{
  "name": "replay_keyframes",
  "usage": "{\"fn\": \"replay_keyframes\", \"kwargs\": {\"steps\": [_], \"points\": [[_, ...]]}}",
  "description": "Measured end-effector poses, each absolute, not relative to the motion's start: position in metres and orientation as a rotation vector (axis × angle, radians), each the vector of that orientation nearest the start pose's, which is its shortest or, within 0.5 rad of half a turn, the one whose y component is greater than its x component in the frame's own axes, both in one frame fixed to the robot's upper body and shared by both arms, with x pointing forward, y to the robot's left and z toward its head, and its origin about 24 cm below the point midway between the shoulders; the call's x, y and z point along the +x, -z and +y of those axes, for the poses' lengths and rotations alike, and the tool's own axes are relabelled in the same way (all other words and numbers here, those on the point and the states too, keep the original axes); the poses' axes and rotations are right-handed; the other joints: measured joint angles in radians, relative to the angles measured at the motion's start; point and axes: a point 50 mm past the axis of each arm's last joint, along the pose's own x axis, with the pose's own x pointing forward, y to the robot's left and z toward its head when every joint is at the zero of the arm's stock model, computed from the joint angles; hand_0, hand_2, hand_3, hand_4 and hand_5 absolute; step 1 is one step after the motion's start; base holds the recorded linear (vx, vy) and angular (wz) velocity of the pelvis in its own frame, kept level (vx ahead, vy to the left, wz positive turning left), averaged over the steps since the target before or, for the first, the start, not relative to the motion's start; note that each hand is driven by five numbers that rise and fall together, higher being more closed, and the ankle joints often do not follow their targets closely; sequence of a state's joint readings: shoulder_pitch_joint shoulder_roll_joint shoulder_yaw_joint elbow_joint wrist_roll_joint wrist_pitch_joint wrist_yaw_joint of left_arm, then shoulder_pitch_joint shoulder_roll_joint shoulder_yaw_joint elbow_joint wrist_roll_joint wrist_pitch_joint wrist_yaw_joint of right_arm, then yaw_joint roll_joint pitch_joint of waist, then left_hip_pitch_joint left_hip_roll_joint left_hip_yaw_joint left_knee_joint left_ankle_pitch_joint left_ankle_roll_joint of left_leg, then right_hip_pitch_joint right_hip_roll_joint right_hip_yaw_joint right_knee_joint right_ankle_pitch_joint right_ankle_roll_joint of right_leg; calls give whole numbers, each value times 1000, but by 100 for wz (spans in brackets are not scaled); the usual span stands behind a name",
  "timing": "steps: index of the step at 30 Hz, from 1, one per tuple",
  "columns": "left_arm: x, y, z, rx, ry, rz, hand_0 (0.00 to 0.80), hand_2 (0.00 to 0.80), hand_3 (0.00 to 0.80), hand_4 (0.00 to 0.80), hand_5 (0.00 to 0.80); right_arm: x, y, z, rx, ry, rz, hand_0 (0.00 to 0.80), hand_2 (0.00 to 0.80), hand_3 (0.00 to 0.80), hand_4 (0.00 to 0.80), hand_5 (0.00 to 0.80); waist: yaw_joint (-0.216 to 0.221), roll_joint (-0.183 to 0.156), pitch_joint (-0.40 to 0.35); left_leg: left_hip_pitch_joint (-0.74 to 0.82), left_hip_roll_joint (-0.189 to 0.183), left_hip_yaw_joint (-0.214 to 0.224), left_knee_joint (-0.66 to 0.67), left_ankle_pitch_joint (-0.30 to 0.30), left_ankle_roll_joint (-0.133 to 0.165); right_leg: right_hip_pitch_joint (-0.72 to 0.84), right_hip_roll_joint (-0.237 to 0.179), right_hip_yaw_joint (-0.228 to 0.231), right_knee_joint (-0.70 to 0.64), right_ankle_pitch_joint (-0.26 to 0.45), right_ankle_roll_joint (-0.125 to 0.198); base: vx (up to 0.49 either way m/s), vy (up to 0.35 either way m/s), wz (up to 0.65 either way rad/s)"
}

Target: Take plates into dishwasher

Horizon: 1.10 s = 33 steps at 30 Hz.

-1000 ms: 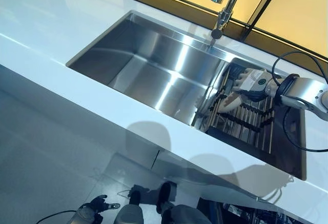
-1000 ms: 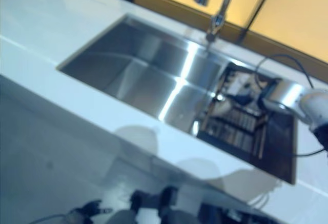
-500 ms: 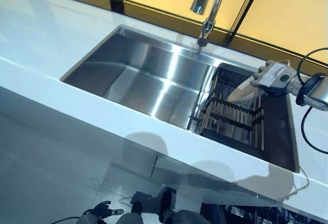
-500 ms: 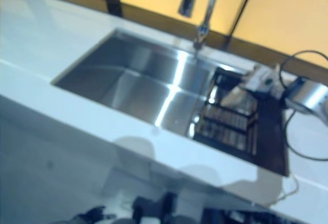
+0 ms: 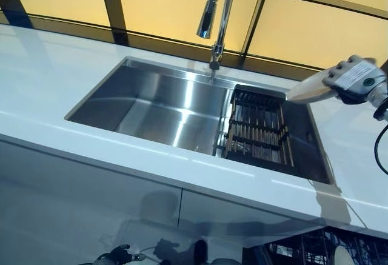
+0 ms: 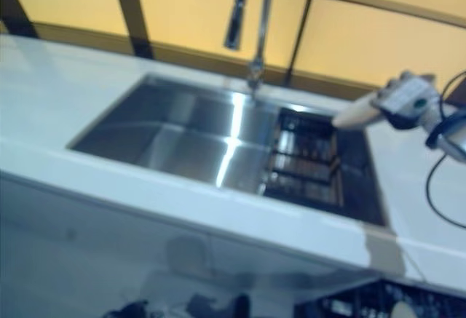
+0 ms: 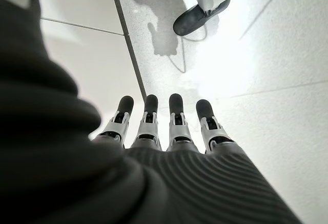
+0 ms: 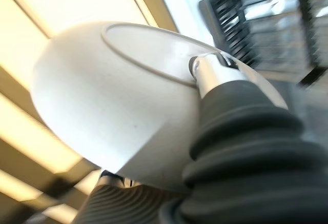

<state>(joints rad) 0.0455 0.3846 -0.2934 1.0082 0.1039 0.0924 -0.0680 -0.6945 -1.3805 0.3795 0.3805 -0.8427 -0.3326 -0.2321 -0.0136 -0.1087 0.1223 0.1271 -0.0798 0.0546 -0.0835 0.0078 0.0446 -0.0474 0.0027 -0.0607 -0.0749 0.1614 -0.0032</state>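
Right wrist view shows right hand pinching plate; left hand hangs straight-fingered

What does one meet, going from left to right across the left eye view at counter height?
Sink basin → faucet → dark drying rack → plate → right hand, its fingers around the plate.

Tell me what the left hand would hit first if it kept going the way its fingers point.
Most likely the pale floor: the left hand hangs open, fingers straight, nothing between them and the tiles. Depth is unclear.
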Motion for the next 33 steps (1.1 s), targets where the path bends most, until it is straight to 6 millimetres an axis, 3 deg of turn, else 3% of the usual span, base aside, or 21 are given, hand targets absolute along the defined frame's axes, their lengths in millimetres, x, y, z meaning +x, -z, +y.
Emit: {"fn": "replay_keyframes", "kwargs": {"steps": [3,4,5,7,11,14,16,18,19,20,21,23,25,27,29,33], "points": [[103,144,263,559,161,1206,0,0,0,0,0,294,-292,-328,-2046,235,-446,800,800,800,800,800,0,3,-3,0,4,46,1,2,10,-15,-7,2,-10,-25,87,-75,165,-44],[100,144,264,559,161,1215,0,0,0,0,0,292,-297,-330,-1978,277,-459,800,800,800,800,800,5,12,-5,-4,22,72,-1,3,18,-15,-2,-9,-9,-52,125,-70,117,-68],[97,144,267,561,157,1227,0,0,0,0,0,291,-301,-331,-1905,315,-475,800,800,800,800,800,4,19,-6,-8,36,99,-2,3,20,-27,4,-43,13,-60,137,-71,107,-71],[88,146,273,567,145,1269,0,0,0,0,0,289,-312,-329,-1749,379,-523,800,800,800,800,800,6,29,-6,0,61,157,-2,3,19,-24,-7,-132,59,-64,142,-59,97,-80],[74,148,283,572,128,1341,0,0,0,0,0,280,-337,-331,-1359,499,-595,800,800,800,800,800,-1,40,-10,7,99,261,-1,-8,8,24,-61,-228,122,-66,144,-7,28,-85],[69,149,285,573,122,1365,0,0,0,0,0,283,-330,-342,-1097,523,-538,800,800,800,800,800,-6,43,-21,22,128,321,0,-11,-17,64,-77,-238,133,-73,136,56,-35,-63],[68,150,283,568,127,1368,0,0,0,0,0,291,-316,-344,-948,489,-479,800,800,800,800,800,-21,46,-30,25,126,325,1,-11,-29,47,-46,-228,118,-44,112,32,-107,-76],[69,150,281,566,132,1356,0,0,0,0,0,298,-304,-342,-860,445,-442,800,800,800,800,800,-18,48,-31,16,117,315,-2,-21,-23,46,-25,-197,51,4,129,13,-165,-120],[69,150,282,567,131,1355,0,0,0,0,0,304,-293,-339,-794,418,-414,800,800,800,800,800,-21,60,-30,7,142,347,-8,-20,-17,46,-17,-177,-11,50,185,-14,-229,-117],[74,150,280,564,131,1344,0,0,0,0,0,307,-283,-340,-770,404,-378,800,800,800,800,800,-36,76,-26,2,162,378,-4,-15,-21,35,-27,-250,63,-5,131,-28,-269,-113],[75,150,278,561,135,1338,0,0,0,0,0,311,-272,-340,-757,387,-333,800,800,800,800,800,-50,97,-38,6,189,421,-4,-11,-27,29,-50,-298,160,-46,119,-32,-220,-87],[78,148,281,573,135,1328,0,0,0,0,0,313,-268,-337,-770,355,-308,800,800,800,800,800,-42,107,-53,23,206,482,-2,-15,-36,49,-105,-319,231,-83,139,-58,-300,-114],[83,144,289,599,122,1320,0,0,0,0,0,313,-268,-332,-776,320,-310,800,800,800,800,800,-49,74,-71,35,201,535,1,1,-66,111,-150,-323,131,-76,152,-112,-421,-113],[84,142,293,607,112,1323,0,0,0,0,0,314,-267,-326,-759,278,-317,800,800,800,800,800,-43,49,-82,50,192,536,4,3,-68,142,-134,-305,44,-72,138,-127,-423,-108],[89,145,285,583,119,1308,0,0,0,0,0,314,-258,-322,-740,230,-293,800,800,800,800,800,-54,55,-82,61,209,512,10,0,-71,149,-105,-289,16,-93,81,-178,-610,-95],[115,143,271,544,115,1236,0,0,0,0,0,308,-216,-331,-718,167,-123,800,800,800,800,800,-115,72,-70,71,247,485,26,-2,-82,145,-64,-259,13,-108,49,-101,-542,-34]]}}
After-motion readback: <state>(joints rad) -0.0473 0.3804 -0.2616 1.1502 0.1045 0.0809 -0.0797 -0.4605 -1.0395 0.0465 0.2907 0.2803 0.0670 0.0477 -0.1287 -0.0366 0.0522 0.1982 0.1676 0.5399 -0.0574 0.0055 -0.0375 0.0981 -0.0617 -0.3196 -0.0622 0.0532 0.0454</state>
